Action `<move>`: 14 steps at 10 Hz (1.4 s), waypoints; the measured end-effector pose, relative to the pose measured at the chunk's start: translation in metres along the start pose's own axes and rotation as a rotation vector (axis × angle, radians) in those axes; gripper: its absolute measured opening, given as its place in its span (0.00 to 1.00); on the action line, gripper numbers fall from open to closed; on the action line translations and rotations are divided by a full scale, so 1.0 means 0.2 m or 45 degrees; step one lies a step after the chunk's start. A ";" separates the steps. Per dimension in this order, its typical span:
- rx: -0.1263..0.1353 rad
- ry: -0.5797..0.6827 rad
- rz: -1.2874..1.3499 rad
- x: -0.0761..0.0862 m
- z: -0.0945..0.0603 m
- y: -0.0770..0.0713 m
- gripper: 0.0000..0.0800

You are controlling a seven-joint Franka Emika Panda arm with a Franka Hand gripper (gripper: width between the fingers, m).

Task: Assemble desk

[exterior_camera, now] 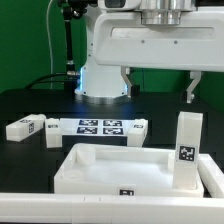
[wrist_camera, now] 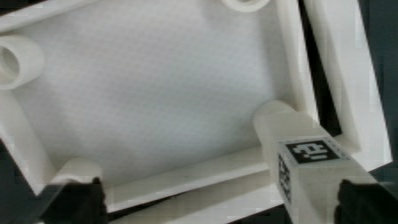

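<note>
The white tabletop (exterior_camera: 110,168) lies upside down on the black table, its raised rim up. One white leg (exterior_camera: 187,150) with a tag stands upright in its corner at the exterior view's right. My gripper (exterior_camera: 158,88) hangs open and empty above the tabletop, with dark fingers (exterior_camera: 190,90) spread wide. In the wrist view the tabletop (wrist_camera: 160,100) fills the picture, with a round socket (wrist_camera: 18,62) in one corner. The standing leg (wrist_camera: 306,150) lies near one fingertip. The gripper (wrist_camera: 217,205) holds nothing.
Two loose white legs (exterior_camera: 22,127) (exterior_camera: 52,132) lie on the table at the exterior view's left. The marker board (exterior_camera: 100,126) lies behind the tabletop, with another white block (exterior_camera: 140,130) at its right end. The robot base (exterior_camera: 105,75) stands at the back.
</note>
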State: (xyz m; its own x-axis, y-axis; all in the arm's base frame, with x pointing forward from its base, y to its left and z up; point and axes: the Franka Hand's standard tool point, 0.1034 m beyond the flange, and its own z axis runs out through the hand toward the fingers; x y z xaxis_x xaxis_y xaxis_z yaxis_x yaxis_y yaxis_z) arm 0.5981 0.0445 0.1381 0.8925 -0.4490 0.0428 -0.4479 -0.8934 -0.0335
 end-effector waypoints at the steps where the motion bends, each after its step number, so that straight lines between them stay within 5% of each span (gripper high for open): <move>1: 0.000 -0.001 0.000 0.00 0.00 0.00 0.81; 3: 0.004 0.009 -0.007 -0.01 0.01 0.01 0.81; 6: 0.017 0.020 -0.054 -0.22 0.12 0.20 0.81; 8: 0.019 0.018 -0.053 -0.25 0.18 0.31 0.81; 11: 0.032 0.023 -0.065 -0.24 0.17 0.29 0.81; 12: 0.081 0.030 -0.018 -0.22 0.19 0.35 0.81; 14: 0.087 -0.008 0.059 -0.34 0.27 0.45 0.81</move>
State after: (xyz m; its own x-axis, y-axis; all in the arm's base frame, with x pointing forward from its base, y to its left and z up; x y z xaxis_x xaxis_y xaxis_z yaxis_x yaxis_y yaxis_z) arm 0.5003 -0.0059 0.0784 0.8712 -0.4898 0.0334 -0.4844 -0.8687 -0.1034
